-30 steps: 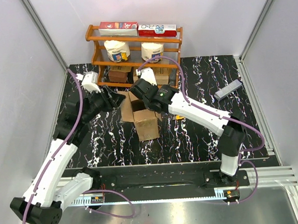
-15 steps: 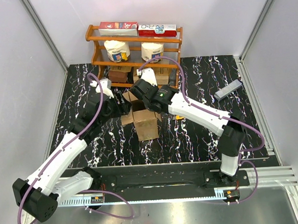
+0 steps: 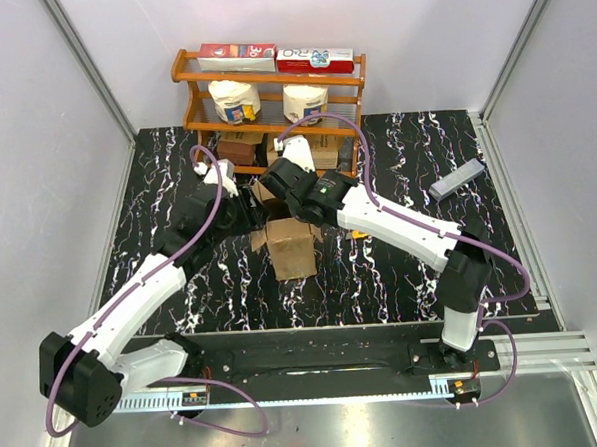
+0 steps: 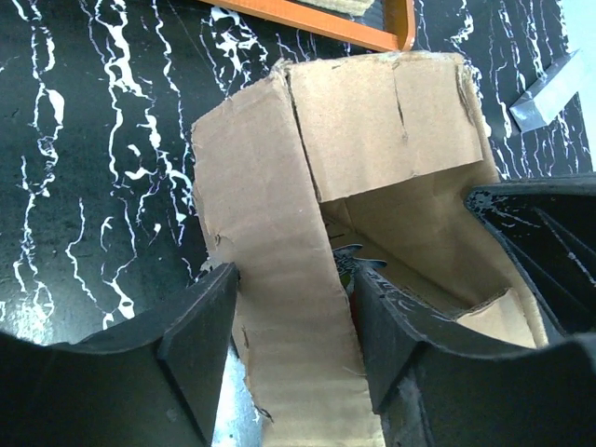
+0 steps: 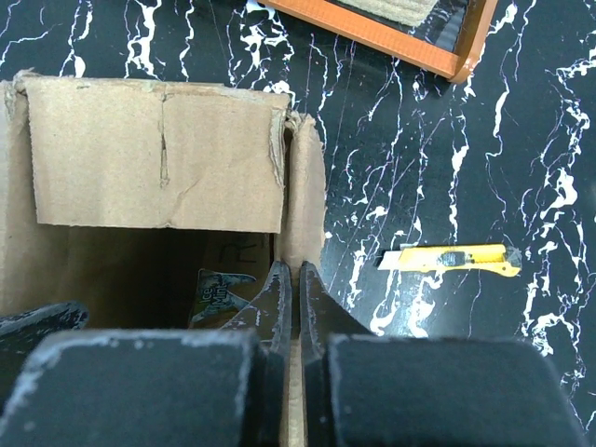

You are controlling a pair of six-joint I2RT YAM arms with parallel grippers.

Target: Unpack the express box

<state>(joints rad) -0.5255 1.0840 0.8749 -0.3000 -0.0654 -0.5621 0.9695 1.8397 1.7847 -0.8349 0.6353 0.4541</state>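
Brown cardboard express box (image 3: 292, 246), big and open at the top, is standing in the middle of the black tabletop with white streaks (image 3: 382, 279), just in front of the orange wooden rack (image 3: 271, 80). Its flaps are sticking up, and their edges are looking ragged. A small printed packet (image 5: 219, 289) is lying down inside.

The right jaws are squeezing shut on the thin right wall of the box. The left jaws are standing apart, one on each side of the left flap, and do not seem to be pinching it.

I think a few things could be going wrong from here. If one arm is pulling harder than the other, the light box could be tipping over or sliding into the rack. The soft cardboard could be ripping where the right jaws are holding it. The yellow box-cutter knife (image 5: 452, 260) is lying on the tabletop near the box, so a sliding box could be knocking it away.
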